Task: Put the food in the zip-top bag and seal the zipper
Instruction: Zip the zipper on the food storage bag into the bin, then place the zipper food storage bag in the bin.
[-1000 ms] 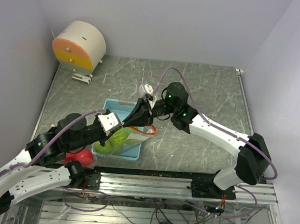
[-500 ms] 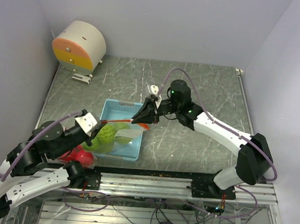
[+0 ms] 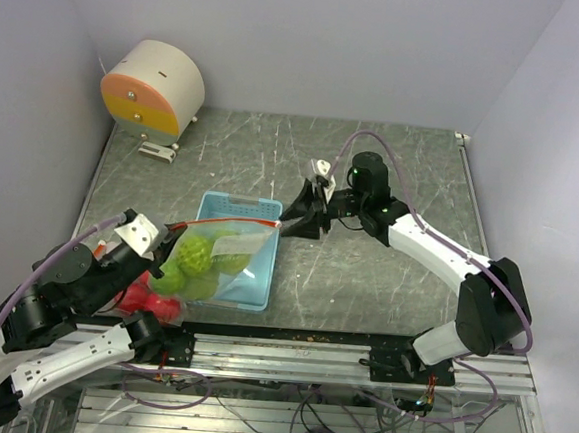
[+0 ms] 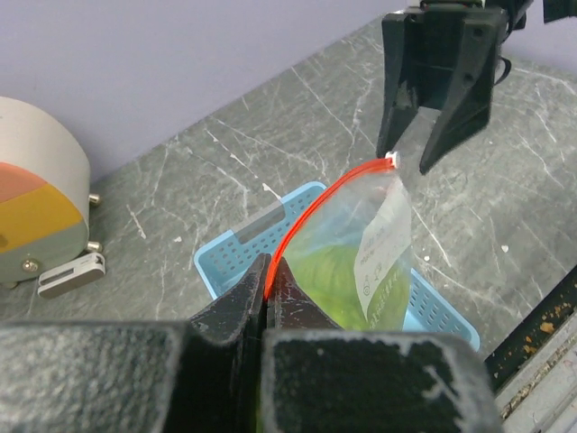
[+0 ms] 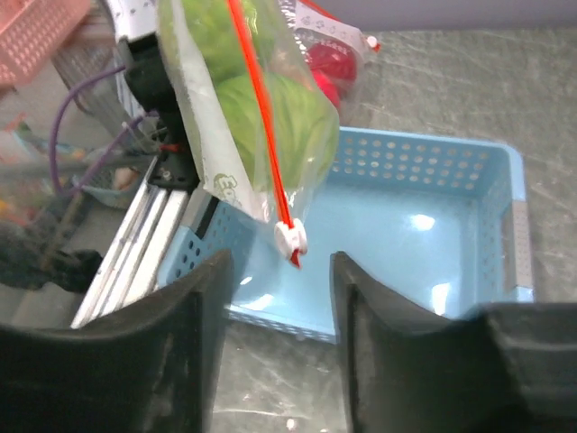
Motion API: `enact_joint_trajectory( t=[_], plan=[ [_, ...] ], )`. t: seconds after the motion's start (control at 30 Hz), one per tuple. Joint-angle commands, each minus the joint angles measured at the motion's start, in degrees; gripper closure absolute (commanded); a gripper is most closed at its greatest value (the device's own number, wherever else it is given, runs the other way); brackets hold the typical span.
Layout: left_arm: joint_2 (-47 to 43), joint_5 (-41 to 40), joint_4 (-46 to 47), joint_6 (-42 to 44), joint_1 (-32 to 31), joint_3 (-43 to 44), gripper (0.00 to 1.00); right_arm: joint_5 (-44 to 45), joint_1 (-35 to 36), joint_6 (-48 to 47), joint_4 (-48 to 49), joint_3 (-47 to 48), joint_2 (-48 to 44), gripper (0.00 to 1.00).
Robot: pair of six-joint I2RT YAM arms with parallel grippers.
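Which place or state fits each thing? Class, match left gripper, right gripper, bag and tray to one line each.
Things
1. left gripper
2. right gripper
3. bag
4. tray

Places or states
A. open, by the slider
B. light blue, on the table
C. shut on the zipper
D. holds green food

Pairs: 1-C, 2-A, 3-D, 4-B
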Motion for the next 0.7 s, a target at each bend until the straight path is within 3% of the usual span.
enact_joint_trajectory(
  t=[0.0,0.03,0.07,0.37,0.53,0.67],
  plan=[
    [0.1,-2.2,7.8,-0.5,0.1,1.3,0.93,2.2,-1.0,2.2,0.1,-0.7,-1.2,0.14],
    [0.4,-2.1,8.8,-0.7,0.1,0.8,0.93,3.7,-1.0,3.7,1.3,-0.7,-1.5,0.02],
    [0.6,-2.0,10.0,-0.9,0.0,0.1,0.93,5.9,-1.1,5.6,2.4,-0.8,-1.8,0.0],
    [8.0,-5.0,24.9,-1.8,0.0,-3.7,0.93,24.3,-5.8,19.5,8.8,-4.4,-6.4,0.0],
    [12.3,-7.2,34.3,-2.2,0.0,-5.2,0.93,39.0,-6.9,23.4,9.0,-7.0,-10.2,0.0],
    [15.9,-11.7,36.4,-3.2,0.1,-5.8,0.93,42.0,-7.2,24.4,8.3,-7.7,-10.9,0.0]
  ],
)
